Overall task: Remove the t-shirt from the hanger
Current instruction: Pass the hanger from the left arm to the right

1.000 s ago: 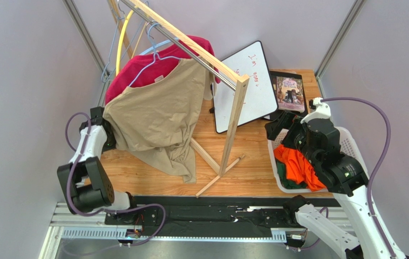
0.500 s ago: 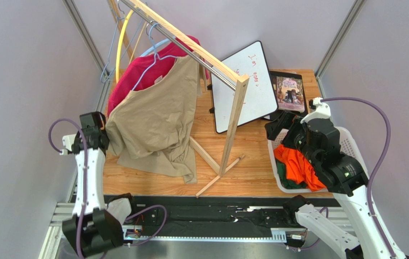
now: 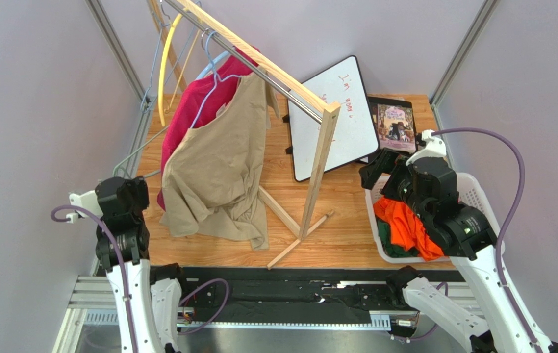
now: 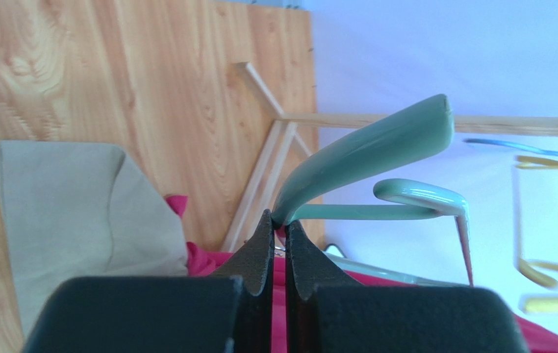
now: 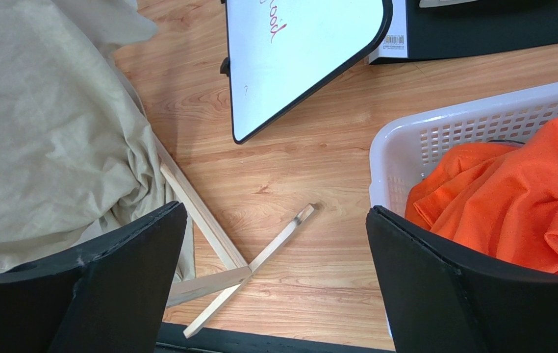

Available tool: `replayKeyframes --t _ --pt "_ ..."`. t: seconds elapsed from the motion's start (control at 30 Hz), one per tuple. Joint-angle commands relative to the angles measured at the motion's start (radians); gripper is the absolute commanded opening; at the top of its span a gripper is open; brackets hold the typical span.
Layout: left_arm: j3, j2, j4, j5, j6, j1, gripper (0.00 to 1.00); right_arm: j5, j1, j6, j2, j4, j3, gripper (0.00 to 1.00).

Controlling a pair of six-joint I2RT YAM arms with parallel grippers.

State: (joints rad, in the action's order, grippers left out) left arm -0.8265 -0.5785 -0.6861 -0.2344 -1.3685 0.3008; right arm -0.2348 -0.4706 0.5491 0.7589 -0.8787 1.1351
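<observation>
At near left, pinching green hanger [image 4: 363,151] by its tip in closed left hand [image 4: 274,220], with tan t-shirt [image 3: 216,165] hanging from rack [image 3: 260,62] against red garment [image 3: 186,121]. Draw leftward, level and slow, minding neckline snags; bring gaping right hand [image 5: 274,213] off basket [image 5: 481,99] to steady cloth.

Beige t-shirt [image 5: 39,110], whiteboard [image 5: 297,59], white basket [image 5: 451,132]

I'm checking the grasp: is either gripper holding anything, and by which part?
The left gripper pinches the green hanger by one end; the right gripper is open, holding nothing.
</observation>
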Motion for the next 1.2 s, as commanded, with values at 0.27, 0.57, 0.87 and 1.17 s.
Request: replayKeyframes --t 0.27,0.57,0.87,1.17 --pt "-0.039 0.183 0.062 -0.059 0.183 -0.003 0.00 -0.069 -0.003 -0.023 0.049 -0.006 0.097 1.00" --pt "-0.175 0.198 -0.121 -0.296 0.184 -0.002 0.00 -0.089 -0.005 -0.029 0.108 -0.005 0.158 1.00" --pt "-0.330 0.157 -0.015 -0.476 0.328 -0.003 0.00 -0.159 -0.005 -0.032 0.143 -0.008 0.218 1.00" --pt "-0.480 0.135 0.069 -0.540 0.482 -0.002 0.00 -0.183 -0.005 -0.049 0.174 0.041 0.259 1.00"
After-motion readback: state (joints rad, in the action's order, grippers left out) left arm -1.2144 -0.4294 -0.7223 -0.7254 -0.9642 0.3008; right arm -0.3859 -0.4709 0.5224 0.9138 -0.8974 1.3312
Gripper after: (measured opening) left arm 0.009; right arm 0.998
